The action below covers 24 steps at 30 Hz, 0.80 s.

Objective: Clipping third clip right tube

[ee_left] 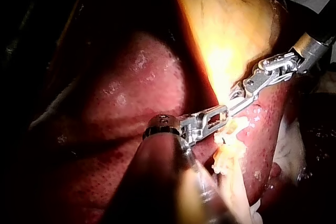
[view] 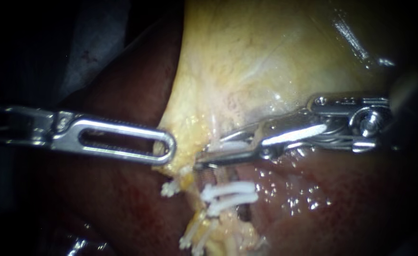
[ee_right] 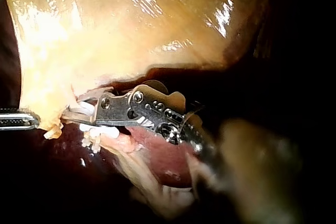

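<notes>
Two clips [view: 230, 194] set below right instrument [view: 211, 154]; its jaws hold third clip [view: 232, 137], apparently unclosed, astride right tube [view: 208, 178]. Left instrument [view: 166, 148] jaws grip gallbladder [view: 265, 57].

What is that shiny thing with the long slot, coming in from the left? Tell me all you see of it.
That is the left instrument: bright, polished metal, a thin shaft, a small hinged wrist, then two long jaws with a slot through them and fine teeth along the edges. It lies nearly level, jaws shut on the edge of the yellow tissue, over the dark red liver.
</notes>
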Tool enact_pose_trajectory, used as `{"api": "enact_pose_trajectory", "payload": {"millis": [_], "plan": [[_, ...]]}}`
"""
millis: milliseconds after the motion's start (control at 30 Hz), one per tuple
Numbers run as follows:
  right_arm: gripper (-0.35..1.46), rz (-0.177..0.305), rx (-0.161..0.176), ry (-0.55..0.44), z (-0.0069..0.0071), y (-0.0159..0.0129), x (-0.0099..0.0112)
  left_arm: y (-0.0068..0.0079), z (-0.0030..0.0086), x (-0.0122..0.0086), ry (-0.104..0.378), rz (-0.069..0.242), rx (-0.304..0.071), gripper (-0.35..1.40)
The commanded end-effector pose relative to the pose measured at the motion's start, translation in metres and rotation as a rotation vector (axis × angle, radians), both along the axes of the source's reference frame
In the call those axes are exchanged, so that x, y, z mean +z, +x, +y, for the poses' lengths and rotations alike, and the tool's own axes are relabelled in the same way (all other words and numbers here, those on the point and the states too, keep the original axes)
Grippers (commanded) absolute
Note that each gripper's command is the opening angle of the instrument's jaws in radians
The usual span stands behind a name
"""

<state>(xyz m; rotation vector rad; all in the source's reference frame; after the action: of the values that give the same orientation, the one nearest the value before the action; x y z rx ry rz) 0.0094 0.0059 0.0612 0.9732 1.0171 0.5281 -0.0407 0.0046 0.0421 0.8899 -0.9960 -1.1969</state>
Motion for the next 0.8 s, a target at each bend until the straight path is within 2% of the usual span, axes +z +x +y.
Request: {"api": "enact_pose_trajectory", "payload": {"millis": [33,800], "plan": [[-0.35,0.001,-0.001,0.001,0.0001,-0.0001,0.0001,0.0000,0.0000,0.0000,0.000,0.000,0.000,-0.35],[-0.35,0.004,-0.009,-0.002,-0.0004,-0.0004,0.0004,0.0002,0.0001,0.0002,-0.001,0.001,0.000,-0.35]]}}
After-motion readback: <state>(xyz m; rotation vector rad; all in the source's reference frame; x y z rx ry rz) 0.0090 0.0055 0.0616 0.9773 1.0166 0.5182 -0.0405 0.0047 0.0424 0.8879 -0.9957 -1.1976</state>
